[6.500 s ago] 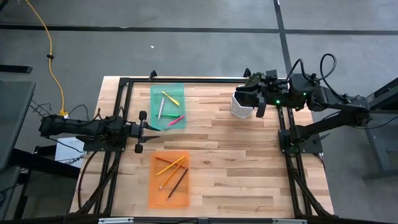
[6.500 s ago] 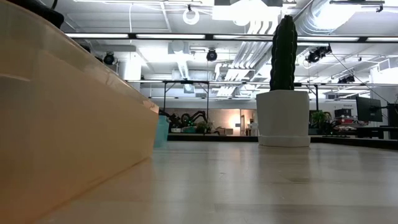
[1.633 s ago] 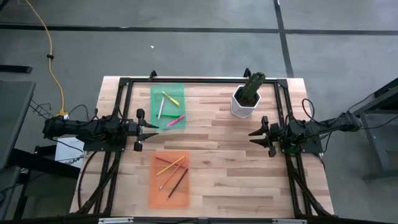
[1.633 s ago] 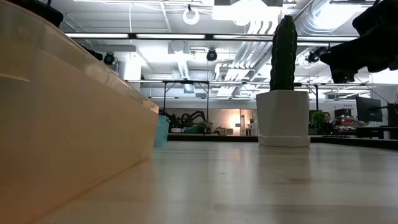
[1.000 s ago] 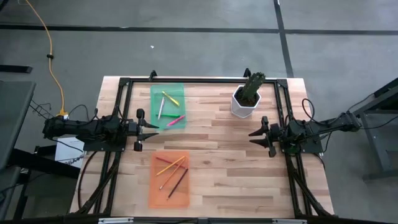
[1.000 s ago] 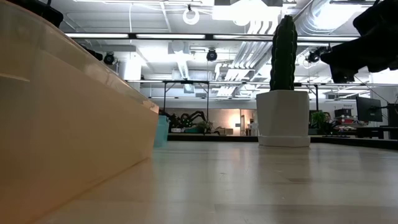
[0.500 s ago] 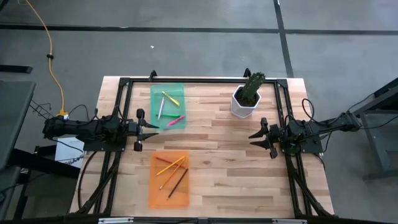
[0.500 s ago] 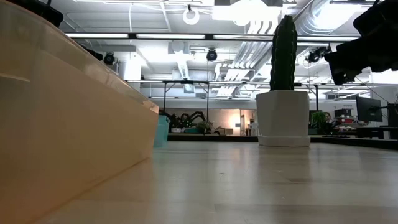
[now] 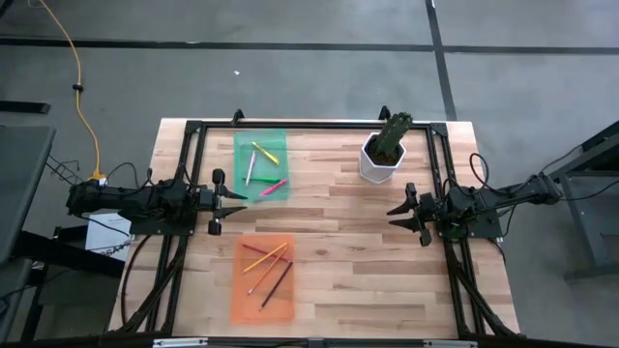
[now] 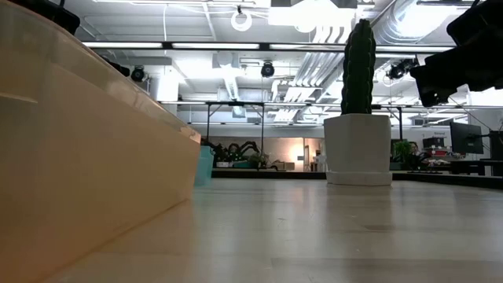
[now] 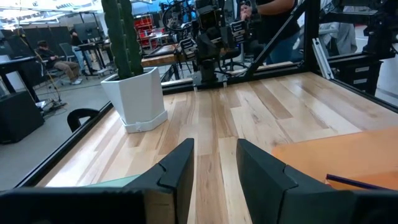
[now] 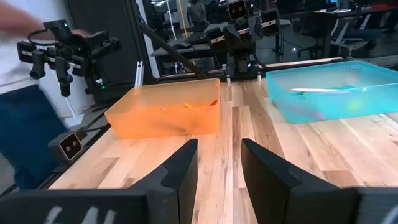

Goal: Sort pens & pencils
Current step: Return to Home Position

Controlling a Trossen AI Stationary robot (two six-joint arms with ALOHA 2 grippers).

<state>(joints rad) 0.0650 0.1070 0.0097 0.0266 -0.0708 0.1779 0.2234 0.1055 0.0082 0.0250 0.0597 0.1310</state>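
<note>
The wooden table [image 9: 358, 275] is seen from above with both arms drawn back to its side edges.

1. Left gripper [image 9: 228, 202]: it is positioned at the table's left edge, between the two bins and clear of both. Its fingers [image 11: 177, 169] are parted, with bare table visible in the gap, and nothing is gripped.
2. Right gripper [image 9: 398, 215]: it is positioned at the right edge, near the white pot [image 9: 377, 164], and is pointed towards the table's middle. Its fingers [image 12: 266, 167] are likewise spread, and nothing is held between them.
3. Green bin [image 9: 261, 164]: it is placed at the far left of the table. A yellow pen [image 9: 266, 154], a pale pen [image 9: 250, 170] and a magenta pen [image 9: 274, 186] are contained in it. A green pen can be made out against the bin floor.
4. Orange bin [image 9: 263, 302]: it is placed nearer the front edge, well apart from the green bin. The pencils [image 9: 264, 258] are laid in it at crossing angles; the tip of a dark pencil [image 11: 353, 182] is visible in the left wrist view.
5. Cactus [image 9: 392, 130]: it is set upright in the white pot at the far right of the table.

No pen or pencil is seen on the bare table surface.
</note>
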